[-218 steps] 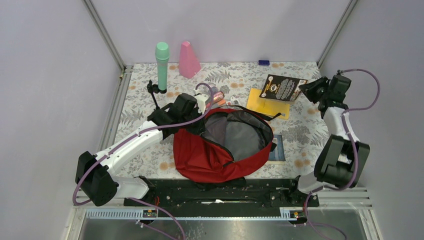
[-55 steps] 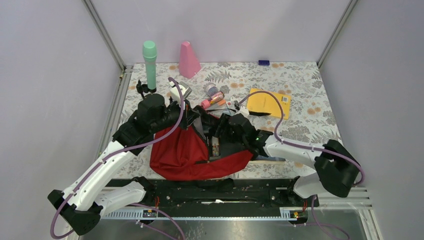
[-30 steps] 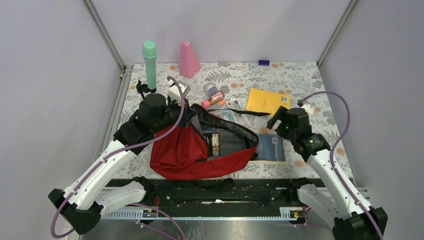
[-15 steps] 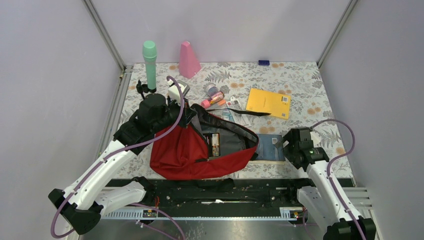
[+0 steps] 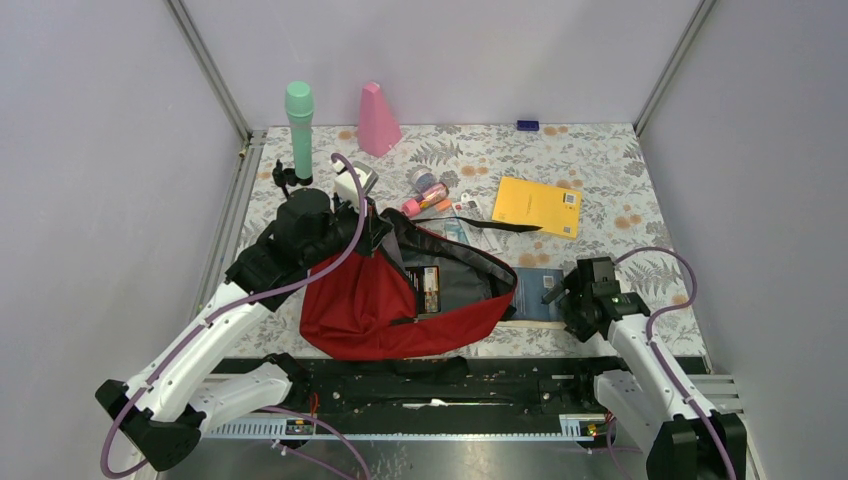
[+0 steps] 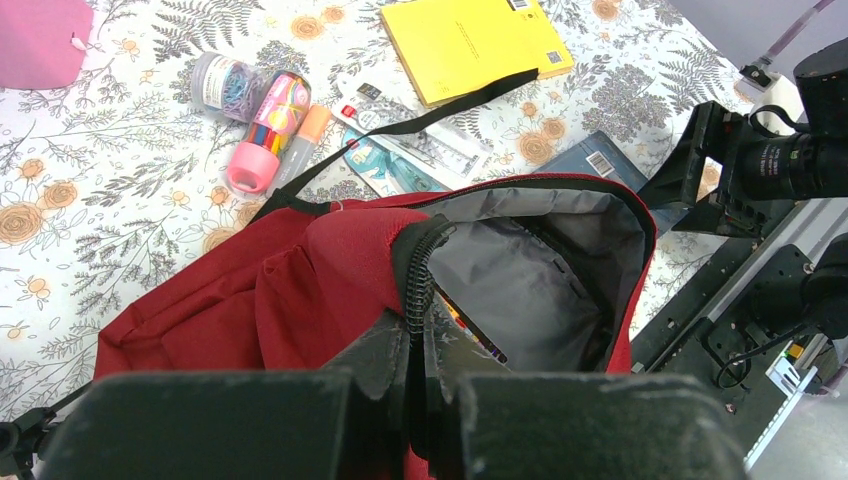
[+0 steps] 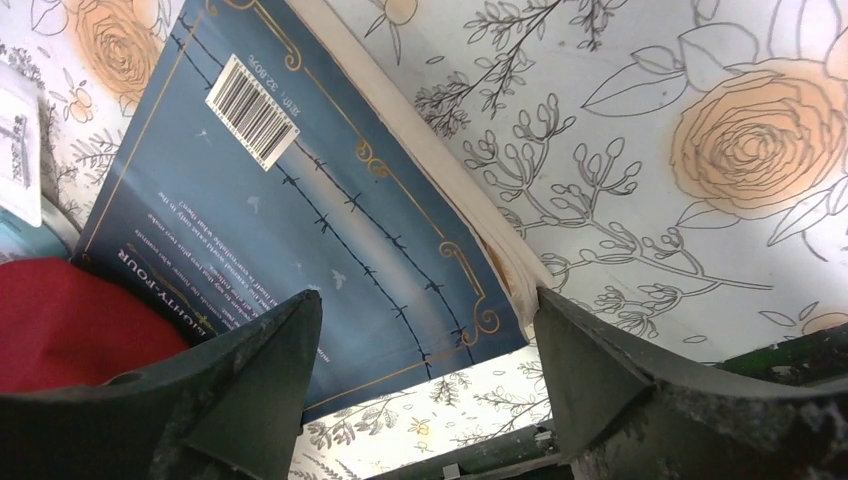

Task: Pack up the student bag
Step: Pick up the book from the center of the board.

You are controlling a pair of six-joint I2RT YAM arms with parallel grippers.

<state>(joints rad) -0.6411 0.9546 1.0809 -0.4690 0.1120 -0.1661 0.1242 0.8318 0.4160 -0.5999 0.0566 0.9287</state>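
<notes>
Left claw [image 6: 415, 345] pinches the gaping red student bag [image 5: 370, 300]; right claw [image 7: 425, 300] spread wide.

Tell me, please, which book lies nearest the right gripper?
The dark blue book, right below the open right gripper beside the student bag; the yellow book lies farther back.

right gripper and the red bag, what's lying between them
A blue book lies flat between the right gripper and the student bag, one end against the bag; the top external view shows it.
</notes>
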